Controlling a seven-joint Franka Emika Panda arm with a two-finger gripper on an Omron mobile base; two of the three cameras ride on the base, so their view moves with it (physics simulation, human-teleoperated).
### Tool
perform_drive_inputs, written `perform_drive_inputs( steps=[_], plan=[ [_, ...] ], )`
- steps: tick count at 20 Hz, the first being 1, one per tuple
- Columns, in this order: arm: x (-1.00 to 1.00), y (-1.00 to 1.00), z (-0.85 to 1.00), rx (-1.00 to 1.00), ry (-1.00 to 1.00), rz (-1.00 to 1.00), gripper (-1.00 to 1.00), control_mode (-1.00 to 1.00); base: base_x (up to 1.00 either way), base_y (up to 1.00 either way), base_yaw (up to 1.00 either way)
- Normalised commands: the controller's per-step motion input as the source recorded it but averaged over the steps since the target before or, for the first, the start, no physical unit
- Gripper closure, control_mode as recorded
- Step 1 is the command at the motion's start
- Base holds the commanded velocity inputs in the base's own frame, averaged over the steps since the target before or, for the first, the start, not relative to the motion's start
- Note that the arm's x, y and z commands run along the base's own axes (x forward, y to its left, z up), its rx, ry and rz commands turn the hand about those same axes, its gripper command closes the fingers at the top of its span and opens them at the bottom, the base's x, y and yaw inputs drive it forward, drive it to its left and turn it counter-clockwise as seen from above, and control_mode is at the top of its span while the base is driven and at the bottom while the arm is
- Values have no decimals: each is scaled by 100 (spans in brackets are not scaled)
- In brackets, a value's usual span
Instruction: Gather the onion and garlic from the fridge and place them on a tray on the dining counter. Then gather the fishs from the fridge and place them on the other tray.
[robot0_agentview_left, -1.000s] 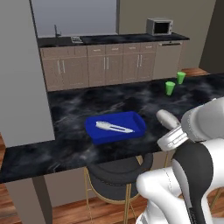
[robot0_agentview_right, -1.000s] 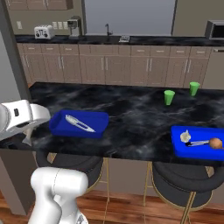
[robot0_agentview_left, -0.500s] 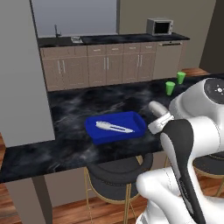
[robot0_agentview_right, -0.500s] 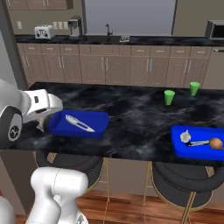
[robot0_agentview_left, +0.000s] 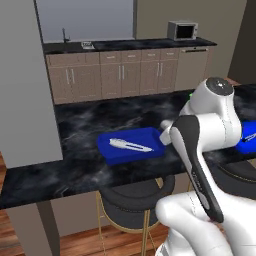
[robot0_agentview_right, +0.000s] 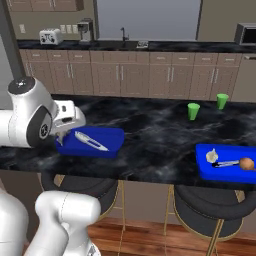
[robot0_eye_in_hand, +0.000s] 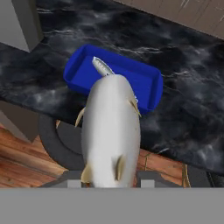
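Kitchen backdrop: beige cabinets (robot0_agentview_right: 150, 75) along the far wall, with a toaster (robot0_agentview_right: 51, 36) and a microwave (robot0_agentview_left: 182, 30) on their dark top. Nearer stood the dining counter (robot0_agentview_right: 150, 135), black with white veining, and dark stools (robot0_agentview_left: 134, 202) tucked beneath its edge.

One blue tray (robot0_agentview_left: 131, 145) sat near the counter's front edge, a pair of slender silver tongs (robot0_agentview_left: 130, 145) lying flat inside it. Toward the right end a second blue tray (robot0_agentview_right: 227, 161) held the onion (robot0_agentview_right: 246, 163), a pale garlic (robot0_agentview_right: 212, 155) and a thin dark item I could not make out. Two green cups (robot0_agentview_right: 193, 111) stood upright on the counter behind that tray, apart from each other.

Gripper (robot0_eye_in_hand: 111, 177) hung at the front edge of the counter, just beside the first tray. Jaws were clamped on a fish (robot0_eye_in_hand: 111, 131), which stuck out ahead of the fingers toward the tray. In the hand view its tip overlapped the tray and the tongs already there; contact could not be told.
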Motion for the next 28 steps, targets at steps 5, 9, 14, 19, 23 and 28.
perform_drive_inputs(
  steps=[5, 9, 14, 19, 23, 28],
  plan=[
    [57, -2, -25, 0, 17, 0, 100, -100, 0, 0, 0],
    [64, -12, -31, 0, 11, 0, 100, -100, 0, 0, 0],
    [56, -15, -41, 0, 1, 0, 100, -100, 0, 0, 0],
    [57, -12, -47, 0, 0, 0, 100, -100, 0, 0, 0],
    [52, -7, -46, 0, 0, 0, 100, -100, 0, 0, 0],
    [56, 0, -38, 0, 2, 0, 100, -100, 0, 0, 0]
  ],
)
